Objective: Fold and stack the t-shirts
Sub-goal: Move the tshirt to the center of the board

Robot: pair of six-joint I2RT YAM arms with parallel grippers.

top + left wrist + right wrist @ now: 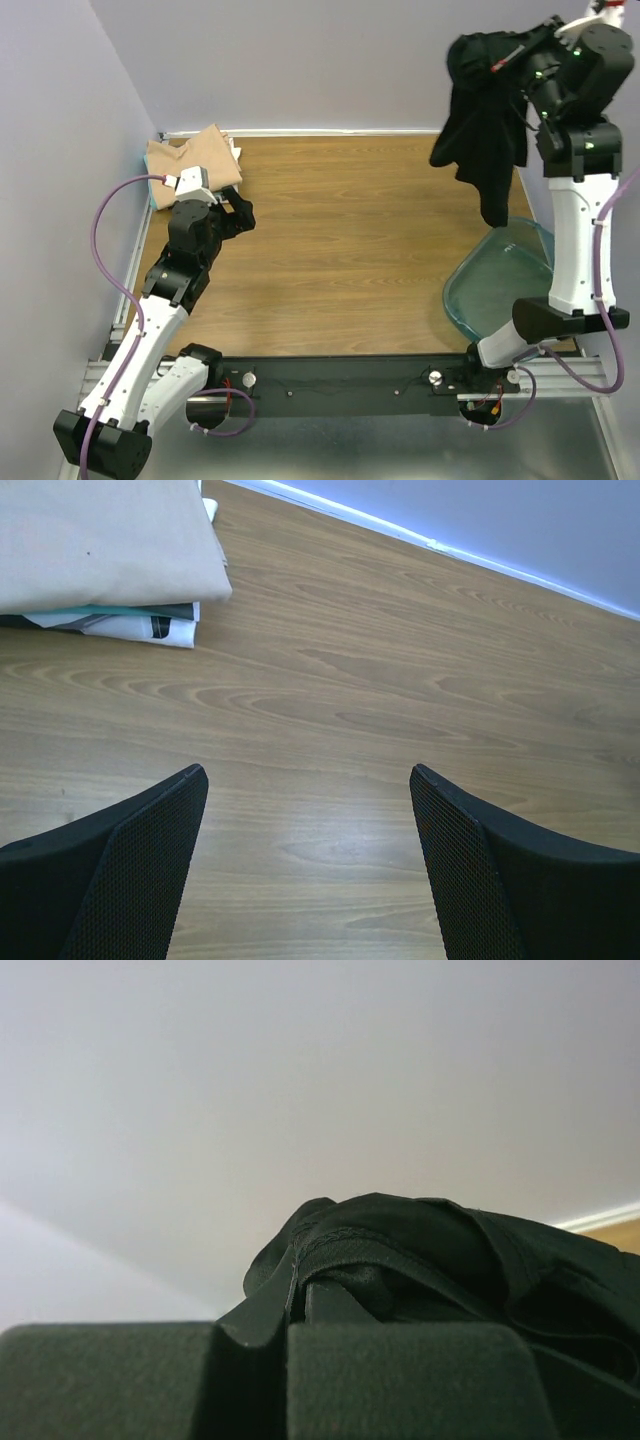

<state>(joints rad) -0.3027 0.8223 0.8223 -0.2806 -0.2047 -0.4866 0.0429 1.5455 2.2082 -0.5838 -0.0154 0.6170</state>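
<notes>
A black t-shirt point(482, 130) hangs crumpled in the air at the far right, above the table. My right gripper point(505, 62) is shut on its upper edge, and in the right wrist view the black cloth point(400, 1250) bunches over the closed fingers point(400, 1380). A folded tan t-shirt point(192, 160) tops a small stack at the back left corner; in the left wrist view the tan t-shirt point(100, 540) lies over pale and teal layers point(120, 620). My left gripper point(240, 212) hovers well above the table just right of the stack, open and holding nothing, its fingers point(140, 870) wide apart.
A clear teal plastic bin point(500, 280) sits at the right edge, below the hanging shirt. The wooden table point(340, 240) is bounded by grey walls at the back and left. The arm bases and a black rail point(340, 385) line the near edge.
</notes>
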